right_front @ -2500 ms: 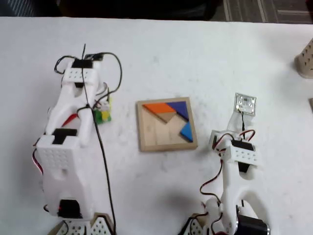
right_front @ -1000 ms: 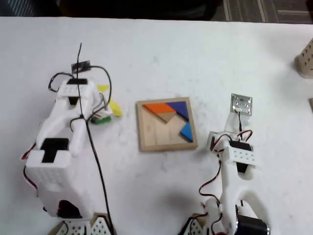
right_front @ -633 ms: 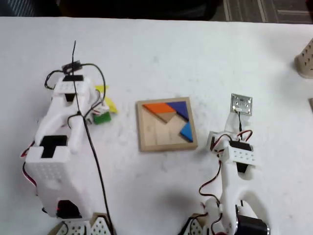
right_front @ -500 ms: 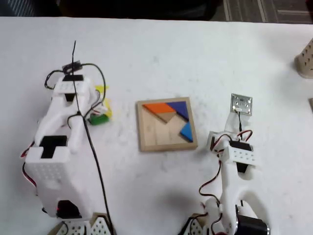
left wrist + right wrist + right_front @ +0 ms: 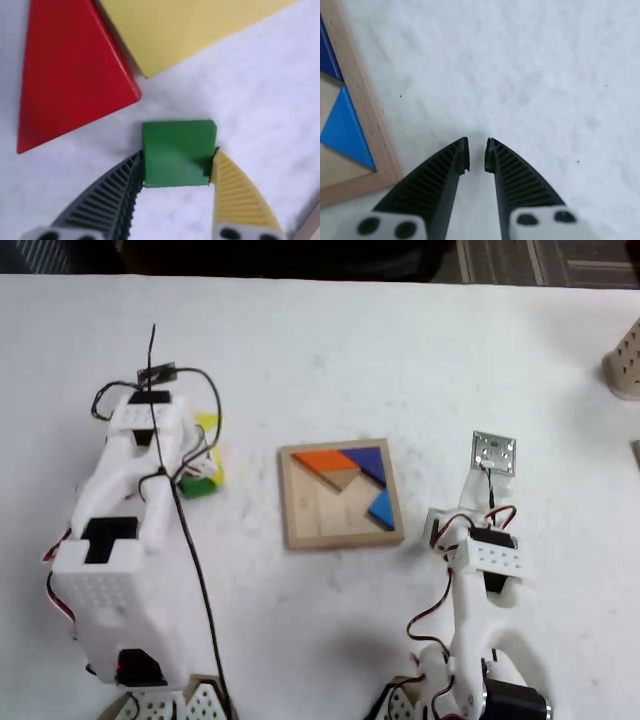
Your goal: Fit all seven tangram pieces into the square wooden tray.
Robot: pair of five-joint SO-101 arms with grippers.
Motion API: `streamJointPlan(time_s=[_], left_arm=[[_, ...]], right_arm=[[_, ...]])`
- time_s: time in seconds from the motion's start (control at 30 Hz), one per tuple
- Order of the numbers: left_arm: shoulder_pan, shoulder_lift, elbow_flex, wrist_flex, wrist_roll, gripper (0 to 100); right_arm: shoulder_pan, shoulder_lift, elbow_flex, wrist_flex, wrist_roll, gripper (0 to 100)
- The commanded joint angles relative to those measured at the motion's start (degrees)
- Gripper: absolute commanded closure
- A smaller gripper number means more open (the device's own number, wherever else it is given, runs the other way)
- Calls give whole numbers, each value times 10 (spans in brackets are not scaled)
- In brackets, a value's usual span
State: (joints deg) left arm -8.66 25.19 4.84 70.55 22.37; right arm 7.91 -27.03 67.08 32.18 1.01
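Left end effector (image 5: 176,160), clamped on green square (image 5: 177,145)

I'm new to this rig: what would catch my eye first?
The left gripper clamps a green square, close to a red triangle and a yellow piece. In the high view's middle, the wooden tray holds an orange piece, a dark blue piece and a light blue triangle.
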Motion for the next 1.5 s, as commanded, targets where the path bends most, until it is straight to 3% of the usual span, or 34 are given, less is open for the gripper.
streamJointPlan(time_s=[0.0, 0.1, 0.47, 0.73, 1.03, 1.2, 1.47], left_arm=[[11, -3, -39, 34, -4, 926], [19, -2, -63, 68, -5, 975], [21, -3, -72, 76, -11, 934], [-10, -105, -42, 82, -30, 797], [-8, -241, 160, -88, -60, 774], [-9, -187, 138, -114, -66, 774], [-22, -113, 56, -80, -64, 733]], right_arm=[[-3, -19, -3, -12, 6, 936], [-3, -19, -3, -12, 6, 936], [-3, -19, -3, -12, 6, 936], [-3, -19, -3, -12, 6, 936], [-4, -19, -3, -12, 6, 936], [-4, -19, -3, -12, 6, 937], [-4, -19, -3, -12, 6, 937]])
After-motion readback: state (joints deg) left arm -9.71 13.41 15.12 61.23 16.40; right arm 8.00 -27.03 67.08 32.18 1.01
